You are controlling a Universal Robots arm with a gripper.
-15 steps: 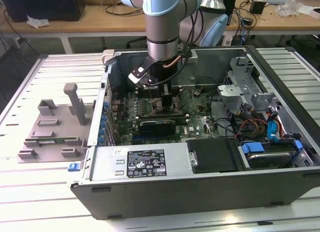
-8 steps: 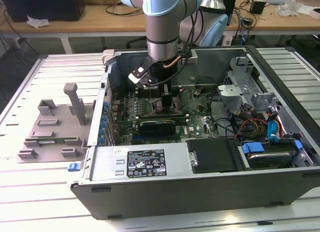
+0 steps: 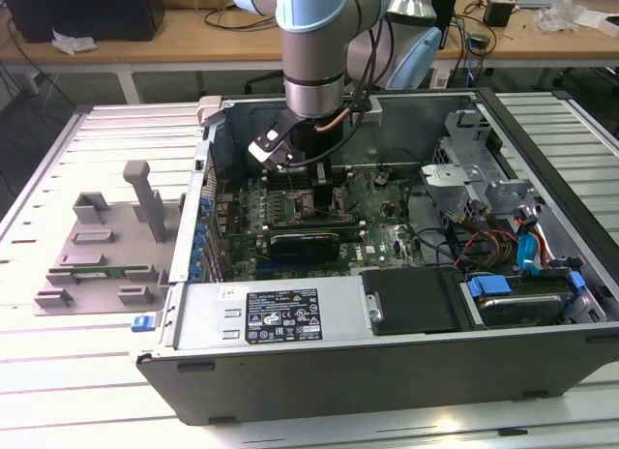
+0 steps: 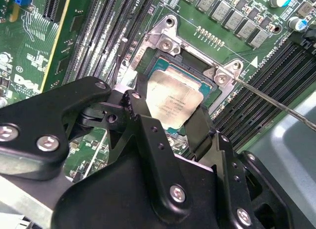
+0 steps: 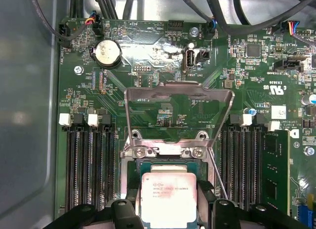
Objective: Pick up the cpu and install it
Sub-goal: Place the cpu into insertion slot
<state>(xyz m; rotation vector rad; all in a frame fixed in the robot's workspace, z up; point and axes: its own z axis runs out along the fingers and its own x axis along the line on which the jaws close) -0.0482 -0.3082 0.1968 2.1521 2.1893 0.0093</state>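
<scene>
The two black fingers (image 4: 143,115) are closed on the sides of the cpu (image 4: 173,101). It sits at the open socket (image 4: 165,41). I cannot tell if it rests inside yet. I think it should stay flat, match the corners and go down softly, with no pushing. The metal lid (image 5: 177,98) stands up. Around it are the green board (image 5: 163,56), the computer case (image 3: 387,367), a white bench (image 3: 58,391) and desks (image 3: 193,28) behind.

Arm (image 3: 311,62) hangs approx. vert., wrist down, tool (image 4: 172,106) fingers (image 4: 200,128) prob. pinching cpu (image 5: 169,199) sides.
</scene>
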